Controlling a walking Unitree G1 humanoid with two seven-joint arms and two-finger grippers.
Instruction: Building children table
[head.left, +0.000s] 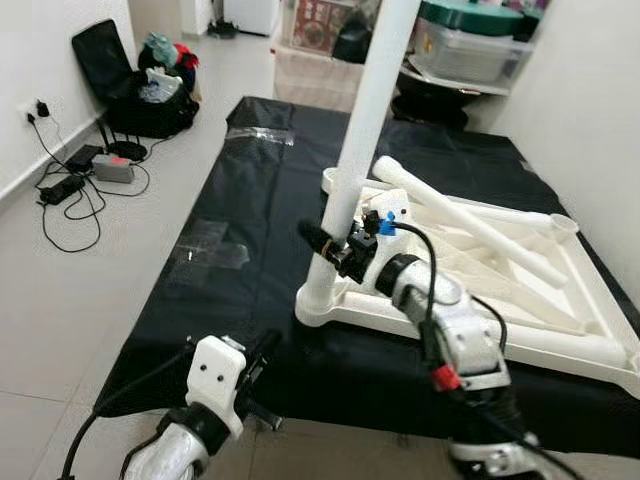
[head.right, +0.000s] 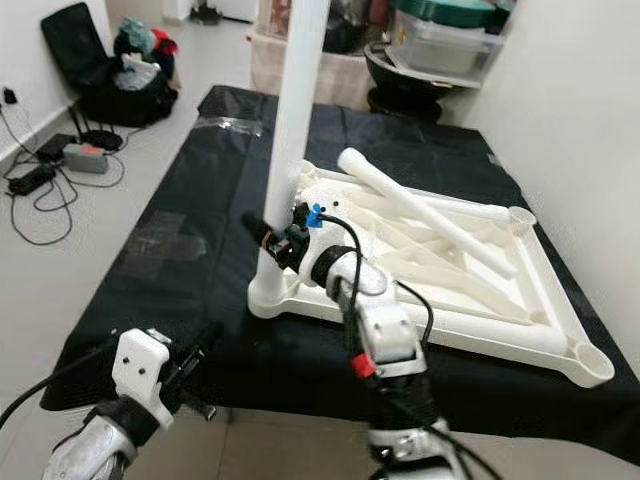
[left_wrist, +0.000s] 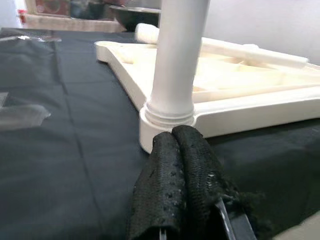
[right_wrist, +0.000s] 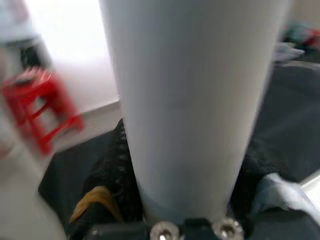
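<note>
Right hand clamped on upright leg w/ base in tabletop corner socket.

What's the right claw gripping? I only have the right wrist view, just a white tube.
Observer: The right claw is shut on the upright table leg, low down, near where it enters a corner socket of the upside-down tabletop.
Operator: Other legs fitted?
Observer: No. At least two loose legs lie across the tabletop's underside.
Operator: Left claw?
Observer: The left claw is shut on nothing, low over the black mat, short of that socket.
</note>
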